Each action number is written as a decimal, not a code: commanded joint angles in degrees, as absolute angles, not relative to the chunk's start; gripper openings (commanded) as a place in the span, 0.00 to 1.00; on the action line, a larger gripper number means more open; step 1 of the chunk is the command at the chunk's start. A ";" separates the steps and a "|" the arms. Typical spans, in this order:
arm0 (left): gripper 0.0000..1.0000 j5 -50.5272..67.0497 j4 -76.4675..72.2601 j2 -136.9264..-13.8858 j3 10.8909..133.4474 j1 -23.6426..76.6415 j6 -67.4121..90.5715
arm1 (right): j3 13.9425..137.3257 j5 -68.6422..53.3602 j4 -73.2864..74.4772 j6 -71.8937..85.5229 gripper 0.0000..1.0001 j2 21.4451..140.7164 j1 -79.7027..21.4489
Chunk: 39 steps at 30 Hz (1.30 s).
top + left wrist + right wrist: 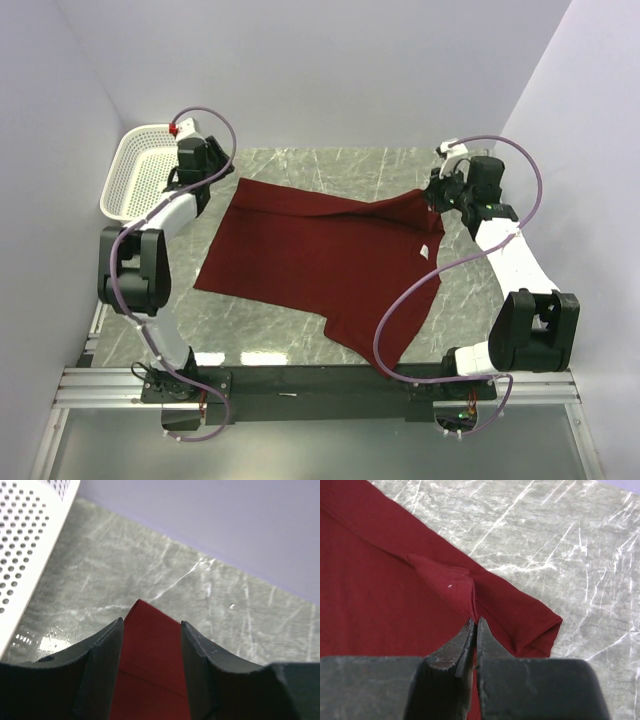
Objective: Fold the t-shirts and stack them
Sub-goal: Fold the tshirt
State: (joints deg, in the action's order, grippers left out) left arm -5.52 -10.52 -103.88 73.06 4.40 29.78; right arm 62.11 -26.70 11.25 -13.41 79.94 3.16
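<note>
Basket [30, 540] close left of the left gripper [151, 625], bare table [200, 590] ahead to the wall [225, 520], bare table ahead and right of the right gripper [475, 622], shirt [370, 580] spread on its left

Bright, even and diffuse from overhead, with only faint, soft shadows. Pale glare on the marbled desk [40, 642] next to the basket [25, 545]. Softly out of focus up close: left pincer's fingers [100, 675], right pincer's fingers [447, 660]. Sharper on the t-shirt [380, 595] cloth.
</note>
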 commanded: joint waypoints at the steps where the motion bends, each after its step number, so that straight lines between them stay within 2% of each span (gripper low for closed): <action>1: 0.55 -4.66 -12.48 -98.80 71.72 4.04 29.80 | 61.09 -28.73 11.42 -14.76 0.00 77.96 3.60; 18: 0.57 -2.64 -8.70 -82.37 62.15 0.88 29.79 | 52.74 -34.61 20.80 -26.88 0.03 70.32 3.43; 21: 0.57 -1.94 -7.83 -79.38 60.30 0.79 30.58 | 51.59 -37.70 28.61 -34.52 0.14 69.44 2.29; 22: 0.57 -1.76 -7.65 -78.58 59.77 0.79 30.85 | 51.33 -37.53 30.57 -38.63 0.23 69.26 1.85; 26: 0.57 -1.14 -6.68 -73.84 57.22 0.79 31.90 | 49.49 -37.00 38.22 -46.39 0.42 68.56 1.41; 28: 0.57 -0.53 -5.89 -69.98 55.47 0.70 32.96 | 48.69 -36.91 41.04 -49.20 0.48 67.24 1.41; 30: 0.57 0.87 -5.19 -65.25 53.54 0.70 33.83 | 48.34 -37.18 41.92 -50.18 0.50 65.93 1.41; 34: 0.59 2.46 -1.60 -56.88 51.07 0.79 33.58 | 49.83 -35.68 35.87 -38.80 0.51 68.01 1.23; 39: 0.69 1.58 5.44 -45.30 47.38 0.79 30.16 | 61.15 -34.29 36.12 -24.39 0.50 84.52 -2.63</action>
